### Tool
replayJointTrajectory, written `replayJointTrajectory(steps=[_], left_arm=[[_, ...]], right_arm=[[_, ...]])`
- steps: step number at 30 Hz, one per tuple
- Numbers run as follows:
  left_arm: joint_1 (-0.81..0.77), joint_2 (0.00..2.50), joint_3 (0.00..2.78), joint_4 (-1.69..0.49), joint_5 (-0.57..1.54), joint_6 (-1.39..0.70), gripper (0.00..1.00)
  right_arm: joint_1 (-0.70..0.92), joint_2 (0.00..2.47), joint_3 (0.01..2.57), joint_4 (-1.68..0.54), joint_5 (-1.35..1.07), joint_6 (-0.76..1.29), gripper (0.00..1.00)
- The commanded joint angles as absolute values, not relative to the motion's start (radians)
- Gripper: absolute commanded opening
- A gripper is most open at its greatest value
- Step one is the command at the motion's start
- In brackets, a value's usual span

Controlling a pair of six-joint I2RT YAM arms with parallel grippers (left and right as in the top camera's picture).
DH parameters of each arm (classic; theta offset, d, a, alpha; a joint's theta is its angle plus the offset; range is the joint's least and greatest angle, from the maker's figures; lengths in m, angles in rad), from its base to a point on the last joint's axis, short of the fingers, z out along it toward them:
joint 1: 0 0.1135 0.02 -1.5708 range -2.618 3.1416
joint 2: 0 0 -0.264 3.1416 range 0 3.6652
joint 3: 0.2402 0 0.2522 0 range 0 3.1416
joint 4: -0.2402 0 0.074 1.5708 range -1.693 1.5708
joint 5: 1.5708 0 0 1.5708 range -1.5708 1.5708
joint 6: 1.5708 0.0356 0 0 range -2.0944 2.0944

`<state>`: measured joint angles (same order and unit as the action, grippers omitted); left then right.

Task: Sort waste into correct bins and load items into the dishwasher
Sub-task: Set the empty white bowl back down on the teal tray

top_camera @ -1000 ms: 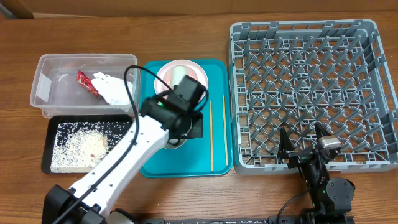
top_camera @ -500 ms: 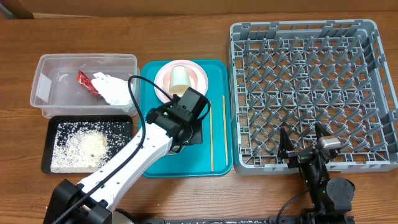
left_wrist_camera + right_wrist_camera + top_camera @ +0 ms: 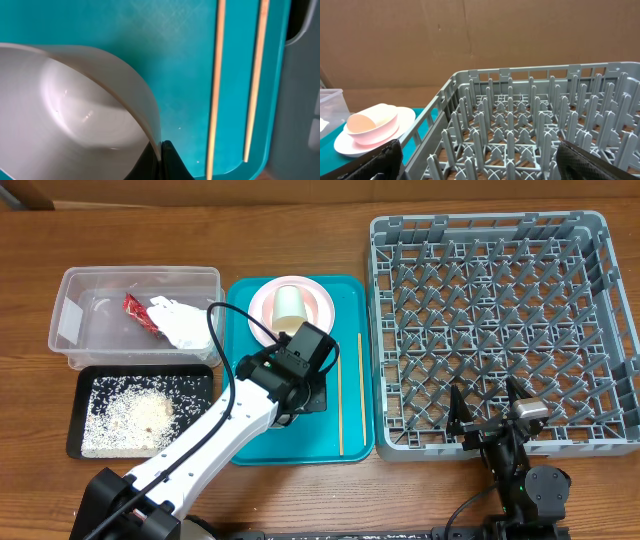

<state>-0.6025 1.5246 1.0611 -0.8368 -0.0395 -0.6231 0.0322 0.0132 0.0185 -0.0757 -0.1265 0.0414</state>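
Since a second ago the left arm has drawn back toward the near side of the teal tray (image 3: 352,300), so the pink dish (image 3: 320,308) with the cream cup (image 3: 289,304) on it is uncovered again.

Only the left wrist view shows me the left tool (image 3: 162,161) pressed together on the rim of the white bowl (image 3: 75,115), with the two chopsticks (image 3: 216,90) lying beside it; from overhead the arm hides most of this bowl. Overhead gives the clear tub (image 3: 90,345) with the red wrapper (image 3: 138,312) and the tissue (image 3: 185,326), and the black tray (image 3: 76,415) with rice (image 3: 130,415), both left of the teal tray on the wooden surface (image 3: 300,230). In the right wrist view a brown cardboard wall (image 3: 470,35) stands behind the grey dish rack (image 3: 500,310). The right tool (image 3: 483,405) is spread wide and holds nothing, at the rack's near edge.
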Motion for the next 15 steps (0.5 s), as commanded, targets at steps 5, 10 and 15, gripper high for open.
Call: replayJointTrajectory(steps=[5,10,15], left_arm=[[-0.61,1.519,0.974,-0.791,-0.063,-0.633,0.04],[-0.609,1.519,0.964,-0.784,-0.064,-0.632,0.1],[-0.609,1.519,0.964,-0.772,-0.078,-0.632,0.52]], right_arm=[[0.027,0.009,0.008,-0.07,-0.129,0.045,1.0],[0.027,0.009,0.008,-0.07,-0.129,0.045,1.0],[0.027,0.009,0.008,-0.07,-0.129,0.045,1.0]])
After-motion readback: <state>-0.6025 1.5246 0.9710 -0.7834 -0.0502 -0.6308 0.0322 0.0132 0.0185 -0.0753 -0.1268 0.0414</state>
